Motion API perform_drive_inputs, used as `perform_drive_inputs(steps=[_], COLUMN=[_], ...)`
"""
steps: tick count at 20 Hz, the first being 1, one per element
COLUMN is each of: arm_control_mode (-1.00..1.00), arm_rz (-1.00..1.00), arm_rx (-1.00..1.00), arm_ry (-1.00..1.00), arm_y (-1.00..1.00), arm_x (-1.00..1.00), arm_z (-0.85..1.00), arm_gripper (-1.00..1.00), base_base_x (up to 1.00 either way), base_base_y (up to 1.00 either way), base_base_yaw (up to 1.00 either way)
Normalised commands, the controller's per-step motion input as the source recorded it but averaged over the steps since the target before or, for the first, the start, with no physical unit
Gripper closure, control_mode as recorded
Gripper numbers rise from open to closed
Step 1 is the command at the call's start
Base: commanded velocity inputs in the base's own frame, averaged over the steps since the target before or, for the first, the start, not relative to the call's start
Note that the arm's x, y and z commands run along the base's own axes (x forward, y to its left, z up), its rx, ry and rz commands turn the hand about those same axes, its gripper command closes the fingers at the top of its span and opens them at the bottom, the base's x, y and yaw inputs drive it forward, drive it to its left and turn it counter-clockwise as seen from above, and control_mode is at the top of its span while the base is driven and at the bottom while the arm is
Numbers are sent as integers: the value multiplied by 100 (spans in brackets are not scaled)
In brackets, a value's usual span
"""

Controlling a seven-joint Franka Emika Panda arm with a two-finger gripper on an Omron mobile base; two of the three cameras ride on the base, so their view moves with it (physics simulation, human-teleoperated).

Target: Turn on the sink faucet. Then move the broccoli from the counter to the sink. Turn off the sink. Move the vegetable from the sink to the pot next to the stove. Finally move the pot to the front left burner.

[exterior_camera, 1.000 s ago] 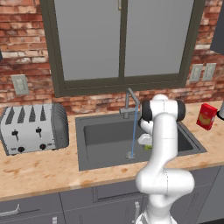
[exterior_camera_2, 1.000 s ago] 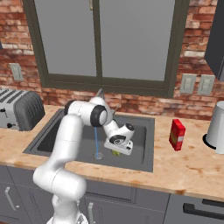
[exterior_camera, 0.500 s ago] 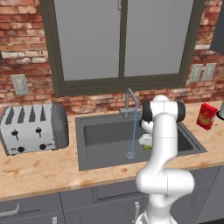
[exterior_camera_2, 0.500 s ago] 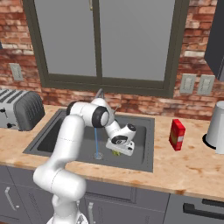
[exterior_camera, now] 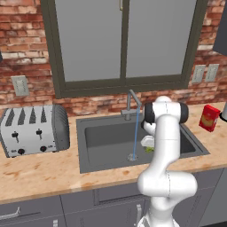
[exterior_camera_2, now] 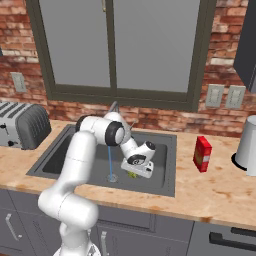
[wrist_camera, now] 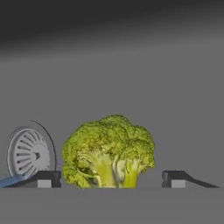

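From the left base view, water runs in a thin blue stream from the sink faucet down to the drain in the sink. The white arm bends down into the right part of the basin, and a bit of green, the broccoli, peeks out beside it. The arm hides most of it here, so I cannot tell how it lies from this side.

From the right base view, the gripper hangs low inside the sink, just right of the water stream, and the broccoli sits right under it on the sink floor.

In the hand view, the two dark fingertips stand wide apart, one on each side of the broccoli, and neither seems to touch it. So the gripper is open and holds nothing. The round drain is just to the left of the broccoli. The broccoli's long line runs from stem to bushy top; the pale stem points toward the camera and the green top points away, toward the far sink wall.

What could go wrong: the water is still on, so the lever must be pushed next. If the arm lifts crookedly, a finger could knock the little broccoli and roll it toward the drain.
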Motion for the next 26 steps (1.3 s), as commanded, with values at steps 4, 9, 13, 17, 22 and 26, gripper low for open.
perform_drive_inputs(steps=[4, 9, 13, 17, 22, 26], arm_control_mode=[-100, -100, -100, -100, -100, -100], arm_rz=[-3, -4, -3, -2, -2, -1], arm_rx=[0, 0, 0, 0, 0, 0], arm_ry=[0, -1, -5, -8, -10, -12], arm_y=[0, 0, 0, 0, 0, 0], arm_x=[-20, -25, -24, -23, -27, -30], arm_z=[10, 17, 40, 52, 55, 62], arm_gripper=[-100, -100, -100, -100, -100, -100], base_base_x=[0, 0, 0, 0, 0, 0], base_base_y=[0, 0, 0, 0, 0, 0], base_base_yaw=[0, 0, 0, 0, 0, 0])
